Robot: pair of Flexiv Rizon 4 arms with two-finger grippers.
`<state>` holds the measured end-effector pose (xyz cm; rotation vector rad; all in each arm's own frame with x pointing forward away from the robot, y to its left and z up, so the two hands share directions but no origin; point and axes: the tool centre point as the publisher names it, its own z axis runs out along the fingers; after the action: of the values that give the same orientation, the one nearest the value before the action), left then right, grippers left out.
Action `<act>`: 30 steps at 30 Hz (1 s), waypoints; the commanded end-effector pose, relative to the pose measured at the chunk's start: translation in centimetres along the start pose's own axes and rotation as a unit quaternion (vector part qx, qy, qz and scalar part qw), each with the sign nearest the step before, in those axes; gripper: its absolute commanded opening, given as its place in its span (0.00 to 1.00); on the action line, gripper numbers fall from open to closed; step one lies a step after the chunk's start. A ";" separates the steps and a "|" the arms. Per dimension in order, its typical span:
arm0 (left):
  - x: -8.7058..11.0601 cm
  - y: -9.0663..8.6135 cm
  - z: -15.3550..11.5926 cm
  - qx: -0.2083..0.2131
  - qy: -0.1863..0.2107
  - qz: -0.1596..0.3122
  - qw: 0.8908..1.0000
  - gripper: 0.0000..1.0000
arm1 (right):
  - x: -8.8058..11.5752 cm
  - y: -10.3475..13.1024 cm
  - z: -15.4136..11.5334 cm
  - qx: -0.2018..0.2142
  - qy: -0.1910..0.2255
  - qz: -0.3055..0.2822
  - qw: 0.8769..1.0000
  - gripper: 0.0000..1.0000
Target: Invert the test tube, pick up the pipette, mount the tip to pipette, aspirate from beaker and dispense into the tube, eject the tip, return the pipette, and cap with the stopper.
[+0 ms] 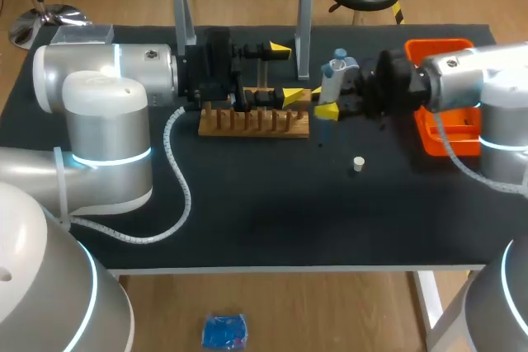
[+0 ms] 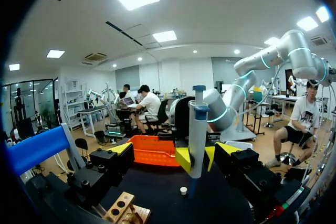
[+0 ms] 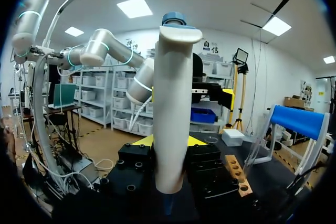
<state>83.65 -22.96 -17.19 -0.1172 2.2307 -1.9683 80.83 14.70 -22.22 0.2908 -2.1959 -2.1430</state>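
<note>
Pipette (image 3: 172,114), clamped upright in the right gripper (image 3: 169,141) above the surface (image 1: 247,220) beside the wooden rack (image 1: 253,124), could strike the wide-open, empty left gripper (image 1: 285,73) close alongside if either arm swings carelessly.

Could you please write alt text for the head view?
The right gripper holds a pipette upright beside a wooden rack; the left gripper is open by the rack. A white stopper sits on the black table.
</note>
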 end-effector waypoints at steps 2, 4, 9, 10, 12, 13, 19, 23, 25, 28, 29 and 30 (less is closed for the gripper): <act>0.0 0.1 0.0 0.000 0.000 0.001 1.000 1.00 | -0.9 -0.5 1.5 0.001 -0.002 0.000 1.000 0.00; 0.0 0.1 0.0 0.000 0.000 0.001 1.000 1.00 | -1.3 -0.6 2.0 0.001 -0.004 0.001 1.000 0.00; 0.0 0.1 0.0 0.000 0.000 0.001 1.000 1.00 | -2.0 -0.6 3.2 0.000 -0.006 0.000 1.000 0.00; 0.0 0.1 0.0 0.000 0.000 0.001 1.000 1.00 | -2.2 -0.6 3.4 0.000 -0.006 0.000 1.000 0.00; 0.0 0.1 0.0 0.000 0.000 0.001 1.000 1.00 | -2.4 -0.5 3.8 -0.001 -0.006 -0.001 1.000 0.00; 0.0 0.1 0.0 0.000 0.000 0.001 1.000 1.00 | -2.5 -0.4 3.9 -0.001 -0.007 -0.001 1.000 0.00; 0.0 0.1 0.0 0.000 0.000 0.001 1.000 1.00 | -2.9 -0.2 4.5 -0.004 -0.008 -0.004 1.000 0.00; 0.0 0.1 0.0 0.002 -0.001 0.001 1.000 1.00 | -3.0 -0.1 4.8 -0.005 -0.009 -0.006 1.000 0.00; 0.0 0.1 0.0 0.006 -0.001 0.002 1.000 1.00 | -3.0 -0.1 4.8 -0.005 -0.010 -0.007 1.000 0.00; 0.1 0.0 0.1 0.009 -0.001 0.003 1.000 1.00 | -3.1 -0.1 4.9 -0.006 -0.012 -0.007 1.000 0.00; 0.2 0.0 0.1 0.011 -0.001 0.004 1.000 1.00 | -3.1 -0.1 4.9 -0.006 -0.012 -0.007 1.000 0.00; 0.2 -0.1 0.1 0.013 -0.001 0.005 1.000 1.00 | -3.1 -0.1 4.9 -0.006 -0.013 -0.008 1.000 0.00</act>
<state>83.56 -23.11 -16.97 -0.1053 2.2160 -1.9814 83.10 19.91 -22.14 0.2847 -2.1972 -2.1753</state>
